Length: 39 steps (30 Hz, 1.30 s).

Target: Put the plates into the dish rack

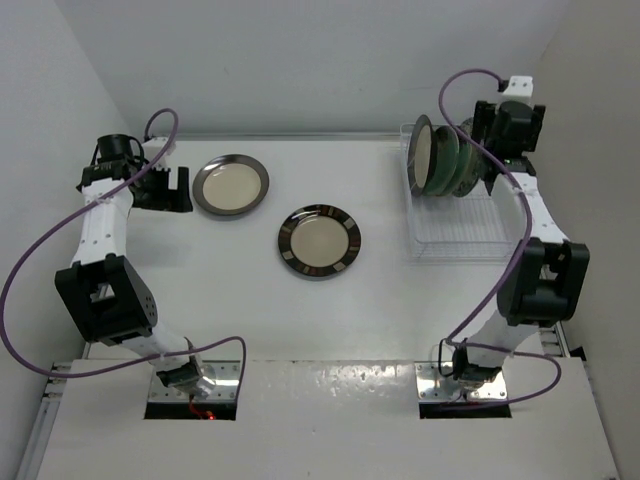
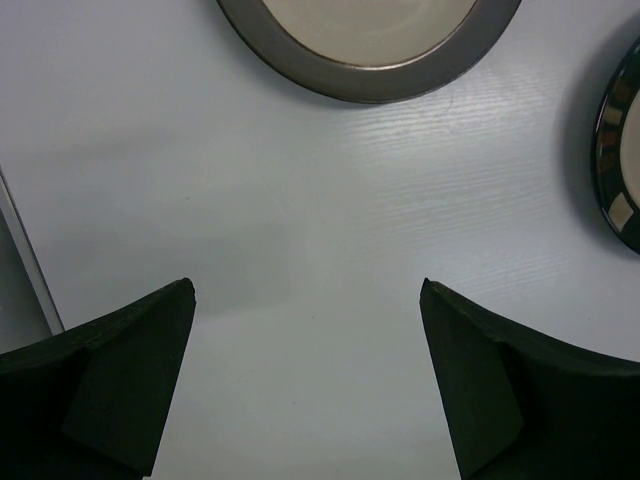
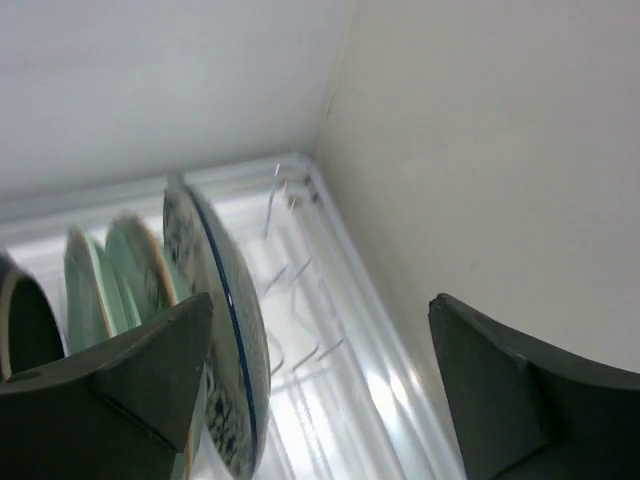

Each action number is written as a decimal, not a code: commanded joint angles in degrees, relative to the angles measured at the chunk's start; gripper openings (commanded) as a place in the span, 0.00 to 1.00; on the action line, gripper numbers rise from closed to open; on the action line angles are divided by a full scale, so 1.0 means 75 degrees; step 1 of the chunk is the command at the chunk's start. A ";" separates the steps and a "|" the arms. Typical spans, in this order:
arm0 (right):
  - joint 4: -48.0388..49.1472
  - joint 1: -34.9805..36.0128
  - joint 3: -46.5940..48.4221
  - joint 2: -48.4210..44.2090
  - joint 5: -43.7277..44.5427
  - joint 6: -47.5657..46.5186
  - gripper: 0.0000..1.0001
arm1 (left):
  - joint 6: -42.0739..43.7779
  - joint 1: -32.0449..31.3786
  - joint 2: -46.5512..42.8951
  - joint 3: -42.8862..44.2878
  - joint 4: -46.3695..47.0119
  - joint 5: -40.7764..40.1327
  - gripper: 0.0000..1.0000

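Two plates lie on the bench: grey-rimmed plate (image 1: 231,185) far left, brown-rimmed plate (image 1: 319,241) centre. Four stand in the dish rack (image 1: 460,237), far right corner. Left pincer (image 2: 306,300) and right pincer (image 3: 318,330) gape empty; lift the right clear without nudging the blue-white plate (image 3: 238,340).

Robotics lab cell, bare white walls (image 1: 300,60), white table (image 1: 230,300), cabled robot arms (image 1: 100,230) on metal plates (image 1: 195,385)

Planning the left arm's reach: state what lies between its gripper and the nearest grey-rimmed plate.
Only bare table between the left gripper and the grey-rimmed plate, shown in the left wrist view.
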 commanded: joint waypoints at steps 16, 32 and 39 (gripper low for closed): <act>-0.2288 0.2722 -0.1223 -0.2542 -0.1302 0.1011 1.00 | 0.0450 -0.3241 0.2346 0.0302 -0.0033 0.1598 0.82; -0.2616 0.3826 -0.2575 -0.3527 -0.0458 0.1154 1.00 | -0.0791 -0.3499 0.4284 0.1054 0.0469 0.2060 0.87; -0.2661 0.3849 -0.2681 -0.3668 -0.0224 0.1002 1.00 | -0.0889 -0.3241 0.2833 0.0398 0.0681 -0.0073 0.89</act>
